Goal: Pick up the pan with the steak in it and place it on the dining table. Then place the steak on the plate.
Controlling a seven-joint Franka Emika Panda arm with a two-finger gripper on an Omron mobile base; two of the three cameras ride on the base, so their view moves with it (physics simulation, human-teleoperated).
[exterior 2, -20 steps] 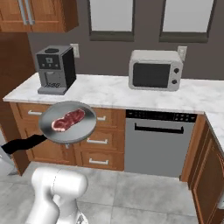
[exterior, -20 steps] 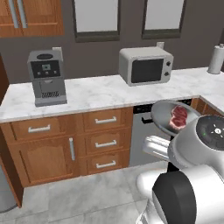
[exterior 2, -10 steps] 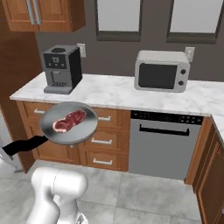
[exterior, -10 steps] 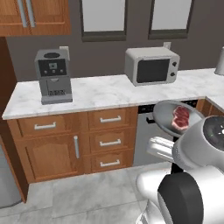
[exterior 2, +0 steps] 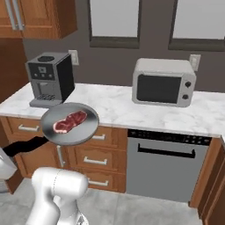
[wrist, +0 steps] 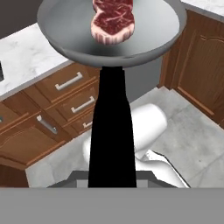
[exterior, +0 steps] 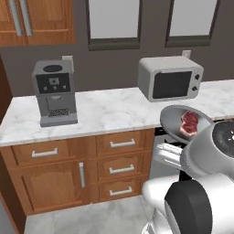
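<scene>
The grey pan (exterior: 175, 119) hangs in the air in front of the worktop, with the red-pink steak (exterior: 189, 122) lying flat in it. From the right base camera, the pan (exterior 2: 84, 130) carries the steak (exterior 2: 69, 121) at its middle, and its black handle (exterior 2: 25, 146) points left. In the hand view my gripper (wrist: 111, 181) is shut on the handle (wrist: 110, 131), which runs up to the pan (wrist: 74, 33) and the steak (wrist: 113, 19). The handle hides the finger tips. The dining table and the plate are out of view.
A marble worktop (exterior: 109, 109) over wooden drawers (exterior: 121, 169) runs across ahead. On it stand a coffee machine (exterior: 54, 93) and a microwave (exterior: 170, 84). A steel dishwasher (exterior 2: 169, 165) sits under the microwave (exterior 2: 163, 82). Grey floor lies below the pan.
The whole kitchen has grown larger and slid down in both base views, so the base has moved. The pan with the steak keeps its place relative to the arm.
</scene>
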